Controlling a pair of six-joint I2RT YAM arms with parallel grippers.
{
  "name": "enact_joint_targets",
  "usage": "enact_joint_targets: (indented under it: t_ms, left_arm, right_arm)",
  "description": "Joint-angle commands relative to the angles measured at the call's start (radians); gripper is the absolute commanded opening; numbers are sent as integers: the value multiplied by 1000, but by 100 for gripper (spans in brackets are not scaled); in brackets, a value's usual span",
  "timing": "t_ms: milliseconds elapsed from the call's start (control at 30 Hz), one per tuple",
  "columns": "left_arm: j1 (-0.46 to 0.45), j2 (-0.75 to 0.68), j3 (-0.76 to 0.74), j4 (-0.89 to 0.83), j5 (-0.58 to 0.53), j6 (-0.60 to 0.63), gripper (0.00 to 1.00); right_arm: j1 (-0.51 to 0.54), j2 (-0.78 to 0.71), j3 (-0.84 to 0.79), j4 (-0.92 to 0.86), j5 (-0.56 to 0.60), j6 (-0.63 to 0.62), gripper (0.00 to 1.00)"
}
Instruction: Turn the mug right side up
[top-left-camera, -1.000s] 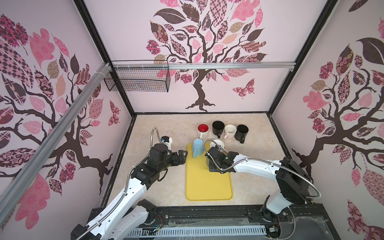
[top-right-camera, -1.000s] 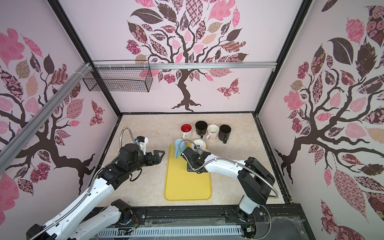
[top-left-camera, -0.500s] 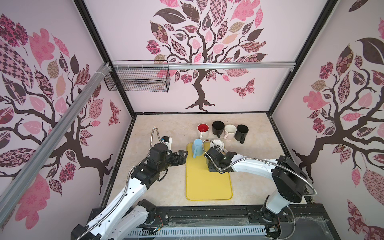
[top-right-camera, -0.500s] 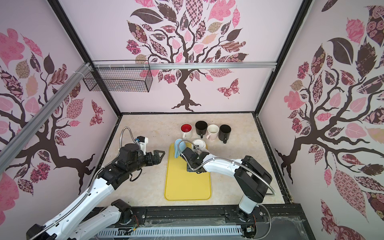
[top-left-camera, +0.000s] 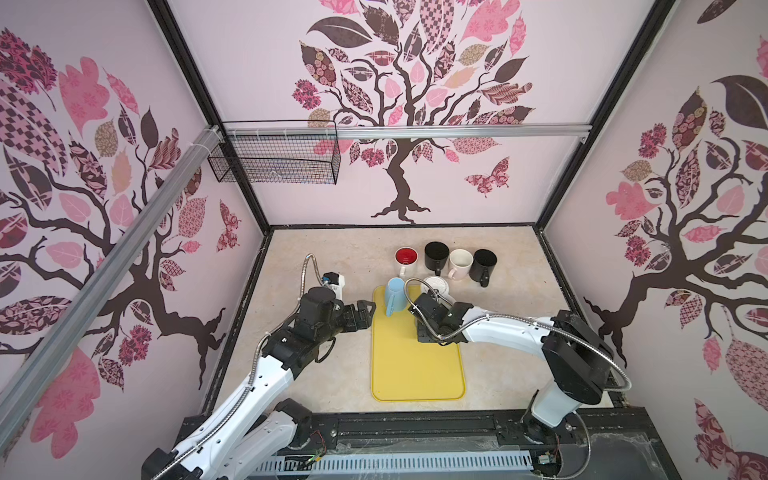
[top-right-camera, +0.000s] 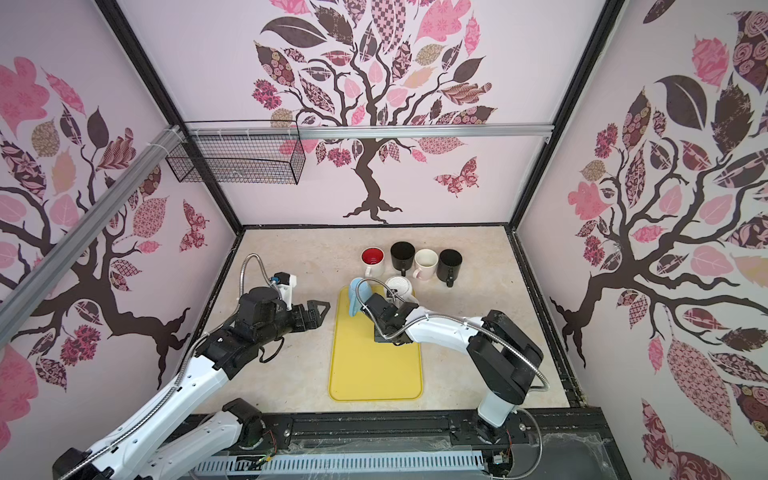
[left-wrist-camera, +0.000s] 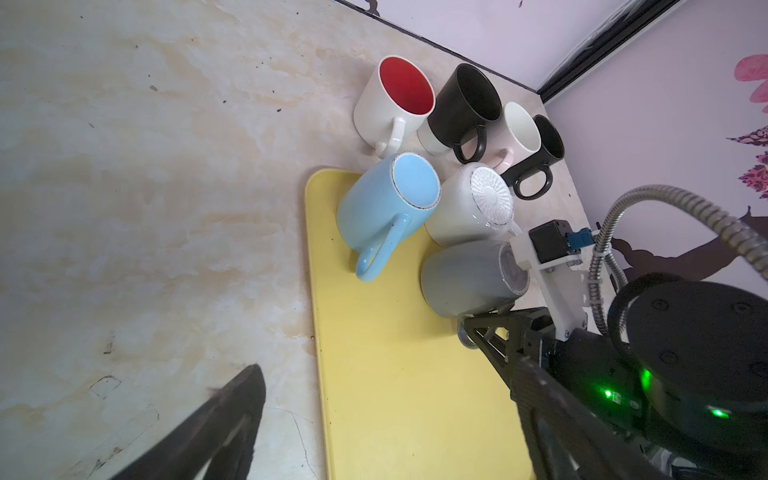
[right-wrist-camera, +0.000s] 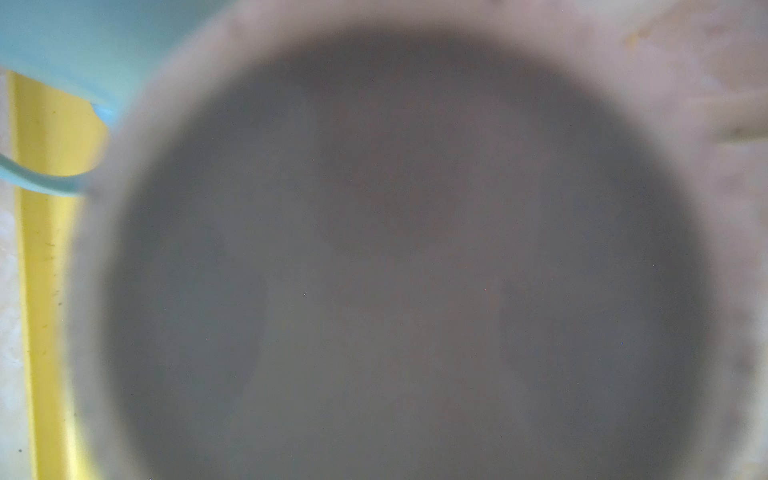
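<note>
A grey mug (left-wrist-camera: 465, 278) stands upside down on the yellow mat (left-wrist-camera: 395, 395), beside a light blue mug (top-left-camera: 395, 297) and a white mug (top-left-camera: 436, 284) that are also upside down. My right gripper (top-left-camera: 424, 332) is low against the grey mug's side, shut on its handle. In both top views the wrist hides this mug. Its blurred base (right-wrist-camera: 395, 249) fills the right wrist view, where no fingers show. My left gripper (top-left-camera: 368, 313) hovers open at the mat's left edge, holding nothing.
Several upright mugs stand in a row behind the mat: a red-lined one (top-left-camera: 406, 256), a black one (top-left-camera: 436, 253), a cream one (top-left-camera: 460, 262) and another black one (top-left-camera: 484, 262). A wire basket (top-left-camera: 274, 160) hangs on the back wall. Bare mat (top-left-camera: 415, 365) lies toward the front.
My right gripper has closed on the grey mug's handle and shifted slightly toward the blue mug. The left arm has stayed where it was.
</note>
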Motion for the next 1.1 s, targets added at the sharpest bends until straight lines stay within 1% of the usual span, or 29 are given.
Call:
enact_joint_targets:
  t_ms: [0, 267, 467, 567, 667, 833, 933, 1000, 1067]
  left_arm:
    - [1, -2, -27, 31, 6, 6, 96]
    - [1, 10, -25, 32, 3, 6, 95]
    - [1, 11, -26, 29, -1, 3, 95]
    - [1, 8, -27, 27, -1, -3, 95]
    - [1, -2, -25, 28, 13, -17, 94]
    - [1, -108, -71, 84, 58, -81, 94]
    - [3, -157, -92, 108, 114, -113, 94]
    - [2, -179, -98, 114, 174, -135, 93]
    - [1, -213, -138, 188, 235, -184, 93]
  right_arm:
    - [-3, -12, 36, -10, 19, -22, 1]
    - [12, -80, 15, -8, -12, -61, 0]
    - [21, -189, -6, 3, -55, -89, 0]
    - [21, -293, -45, 78, -111, -113, 0]
    - [21, -419, -103, 205, -180, -135, 0]
    - [22, -585, -161, 357, -202, -155, 0]
    - [19, -629, -153, 400, -234, -196, 0]
    - [18, -640, -148, 434, -274, -212, 0]
    - [17, -648, -160, 497, -351, -238, 0]
